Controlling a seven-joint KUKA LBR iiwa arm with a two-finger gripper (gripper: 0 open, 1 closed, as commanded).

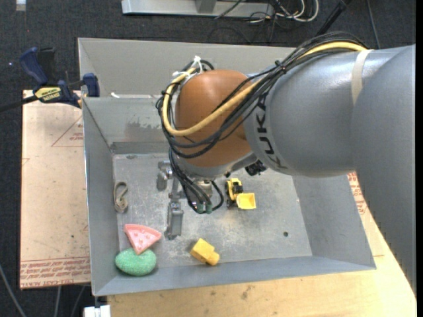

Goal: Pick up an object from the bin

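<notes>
Gripper [172, 232] hangs low under the orange wrist cover [210, 121], its tip close to the bin floor [277, 207] and just beside the pink watermelon-slice wedge [141, 236]. Whether it is set wide or narrow I cannot tell, and I see nothing in it. I judge the pick is not yet made and this is the approach. The wedge is the nearest candidate. It lies with its tip on the green lump; I would centre over it and go down to the metal before closing. A green foam lump [135, 262] sits just below the wedge, near the bin wall, so that side is tight. A yellow block [205, 251] lies beyond the gripper from the wedge, with open floor around it. The floor is scuffed, dusty grey metal.
</notes>
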